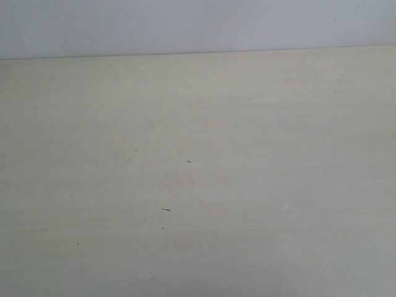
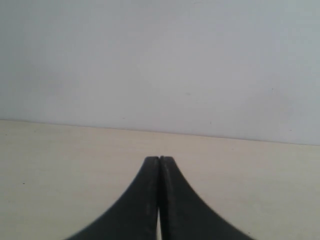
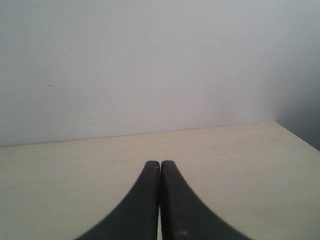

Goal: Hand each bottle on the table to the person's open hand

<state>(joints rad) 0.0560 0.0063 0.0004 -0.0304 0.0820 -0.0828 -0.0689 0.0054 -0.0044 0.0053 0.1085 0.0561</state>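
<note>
- None of the bottles shows in any of the three views, so where they are cannot be told. Nothing lies ahead of either gripper or between its fingertips.
- The person's open hand is out of view too.
- Which way a bottle points, whether upright or lying, and how its long axis runs relative to a gripper cannot be told.
- The table [image 1: 247,185] is a pale cream surface with a few dark specks [image 1: 166,210], running back to a grey-white wall [image 1: 185,25].
- The left gripper [image 2: 159,159] is clenched on nothing, its dark fingers pressed together, well above the table and facing the wall.
- The right gripper [image 3: 160,163] is clenched likewise, holding nothing. A far edge of the table shows ahead of it.
- Judgement: the step in hand is either finding a bottle, or the handing-over may be finished.
- For a good grasp, open the gripper before nearing a bottle and close across its body, square to the long axis. Release only once the hand is beneath.
</note>
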